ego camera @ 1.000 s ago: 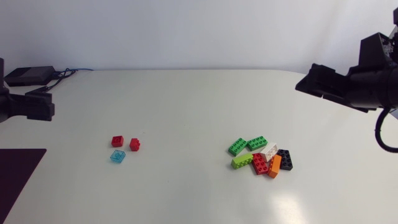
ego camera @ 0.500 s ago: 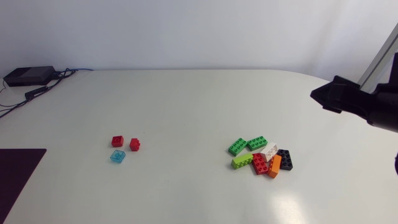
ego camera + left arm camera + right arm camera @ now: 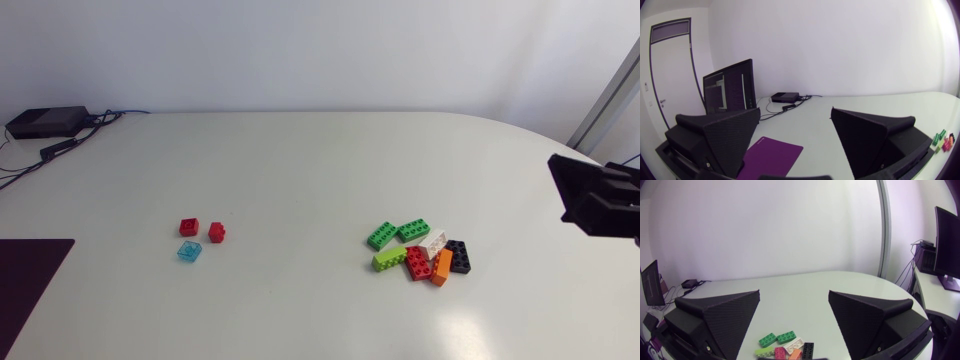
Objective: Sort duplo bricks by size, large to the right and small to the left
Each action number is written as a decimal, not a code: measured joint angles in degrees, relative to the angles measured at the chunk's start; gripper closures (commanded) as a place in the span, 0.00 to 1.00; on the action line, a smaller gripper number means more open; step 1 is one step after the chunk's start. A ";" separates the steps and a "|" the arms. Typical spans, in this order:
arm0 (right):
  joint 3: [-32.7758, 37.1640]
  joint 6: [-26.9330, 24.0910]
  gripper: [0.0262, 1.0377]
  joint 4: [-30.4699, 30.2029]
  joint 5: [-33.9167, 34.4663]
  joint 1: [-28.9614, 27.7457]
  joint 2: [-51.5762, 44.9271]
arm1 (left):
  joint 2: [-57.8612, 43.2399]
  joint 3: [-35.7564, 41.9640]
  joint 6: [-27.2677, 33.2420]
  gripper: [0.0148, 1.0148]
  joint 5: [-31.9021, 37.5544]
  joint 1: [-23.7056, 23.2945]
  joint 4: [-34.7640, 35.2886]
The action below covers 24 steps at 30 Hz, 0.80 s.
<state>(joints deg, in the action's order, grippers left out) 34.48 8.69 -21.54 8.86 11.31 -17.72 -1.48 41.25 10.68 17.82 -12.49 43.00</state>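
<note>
White desk (image 3: 320, 160) viewed from above, with two groups of bricks lying on it. Toward the left side three small ones are sitting close together but not touching: a small red brick (image 3: 189, 227), a second small red brick (image 3: 217, 232) just beside it, and a pale blue brick (image 3: 189, 251) on the near side of the first. Toward the right side seven long ones are lying in a loose cluster, most of them touching a neighbour: a green brick (image 3: 382, 235), a second green brick (image 3: 413, 229), a white brick (image 3: 433, 241), a black brick (image 3: 459, 256), a lime brick (image 3: 389, 259), a large red brick (image 3: 418, 263) and an orange brick (image 3: 441, 267). The right claw (image 3: 794, 294) is hanging at the desk's right edge, well apart from the cluster, its fingers standing wide apart with the bricks, desk and wall showing between them. The left claw (image 3: 796, 109) is likewise standing spread apart, gripping nothing, with a purple mat (image 3: 771, 155) lying ahead of it. A black box (image 3: 45, 121) with cables is sitting at the far left corner.
</note>
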 measured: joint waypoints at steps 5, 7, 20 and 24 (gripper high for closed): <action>-6.73 -5.14 0.05 6.23 1.90 0.00 5.77 | 1.07 -2.97 0.44 0.04 -7.72 -5.46 -1.07; -9.55 -6.84 0.05 7.89 1.92 0.09 7.74 | 1.07 -5.33 1.27 0.04 -9.14 -5.40 -3.72; -20.98 -14.32 0.05 11.32 0.35 1.27 17.68 | 1.05 -17.05 1.92 0.03 -13.20 3.67 -15.32; -22.73 -14.29 0.05 12.50 -0.83 -0.24 17.68 | 1.05 -20.02 1.44 0.03 -13.64 4.96 -19.04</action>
<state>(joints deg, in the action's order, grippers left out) 11.75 -5.61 -9.04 8.03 11.07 -0.03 -0.43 21.23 12.12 4.19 -7.53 23.97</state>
